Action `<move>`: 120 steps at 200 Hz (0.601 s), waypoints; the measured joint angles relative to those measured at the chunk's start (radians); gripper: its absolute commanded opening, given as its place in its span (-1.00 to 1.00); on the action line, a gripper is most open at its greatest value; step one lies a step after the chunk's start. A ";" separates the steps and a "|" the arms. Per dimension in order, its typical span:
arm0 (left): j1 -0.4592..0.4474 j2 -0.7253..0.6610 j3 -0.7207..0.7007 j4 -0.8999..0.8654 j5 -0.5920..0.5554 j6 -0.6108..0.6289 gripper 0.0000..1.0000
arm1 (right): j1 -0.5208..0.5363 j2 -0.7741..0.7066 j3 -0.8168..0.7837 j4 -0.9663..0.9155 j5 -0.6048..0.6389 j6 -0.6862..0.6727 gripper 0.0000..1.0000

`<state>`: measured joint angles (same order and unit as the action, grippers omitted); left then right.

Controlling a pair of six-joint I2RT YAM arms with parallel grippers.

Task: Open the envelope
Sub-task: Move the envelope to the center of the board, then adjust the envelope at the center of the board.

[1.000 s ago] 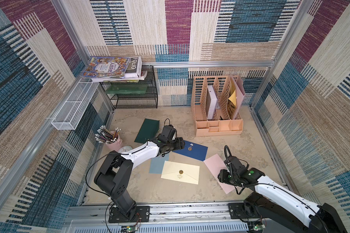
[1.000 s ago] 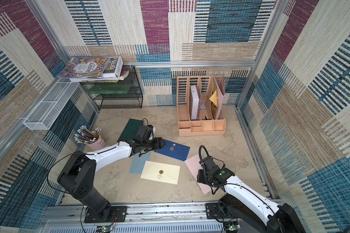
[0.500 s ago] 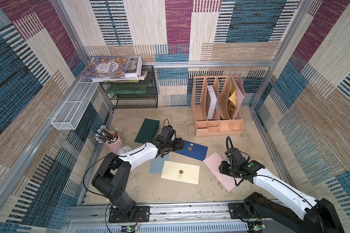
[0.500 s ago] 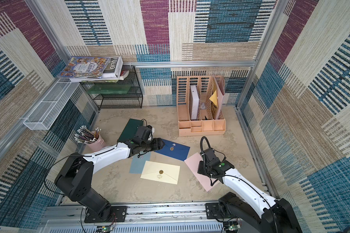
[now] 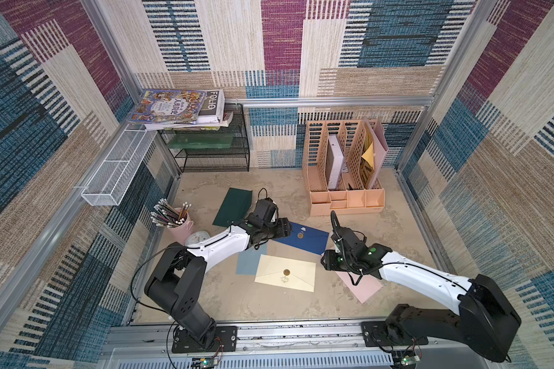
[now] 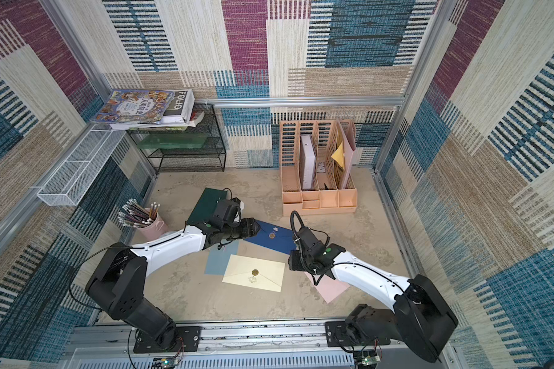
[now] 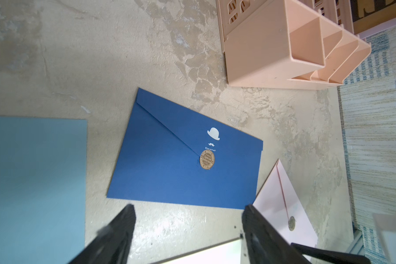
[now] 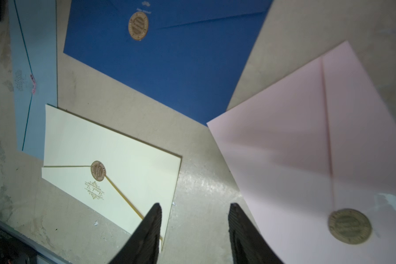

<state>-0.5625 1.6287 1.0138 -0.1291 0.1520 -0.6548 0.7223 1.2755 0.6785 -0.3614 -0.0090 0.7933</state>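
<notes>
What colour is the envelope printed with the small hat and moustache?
Dark blue envelope, clearest in the left wrist view.

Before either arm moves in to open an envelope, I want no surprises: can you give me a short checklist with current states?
1. Left tool open, holding nothing: ok.
2. Right tool open, holding nothing: ok.
3. Dark blue envelope lies flat, flap side up, round sticker in view: ok.
4. Cream envelope flap sealed by its sticker: ok, not yet opened.
5. Pink envelope clear of the arm: not ok, the right arm partly covers it in both top views.
6. Which envelope is the target: cannot tell.
</notes>
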 measured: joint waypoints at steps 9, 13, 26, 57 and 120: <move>0.000 0.000 0.000 -0.001 0.000 0.000 0.52 | 0.002 0.033 0.005 0.017 0.000 -0.004 0.01; 0.000 0.000 0.000 -0.001 0.000 0.000 0.52 | 0.002 0.046 0.006 0.023 0.000 -0.005 0.02; 0.000 -0.003 -0.001 -0.001 0.000 0.000 0.52 | 0.002 0.081 0.006 0.036 -0.004 -0.010 0.01; 0.000 -0.010 -0.010 -0.005 -0.002 0.000 0.52 | 0.001 0.127 -0.006 0.068 -0.022 -0.016 0.01; 0.001 -0.011 -0.012 -0.007 -0.006 0.000 0.52 | -0.058 0.121 -0.055 0.134 -0.051 -0.024 0.01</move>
<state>-0.5617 1.6180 1.0019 -0.1364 0.1455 -0.6552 0.6643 1.3960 0.6239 -0.2276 -0.0601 0.7689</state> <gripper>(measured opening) 0.760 0.504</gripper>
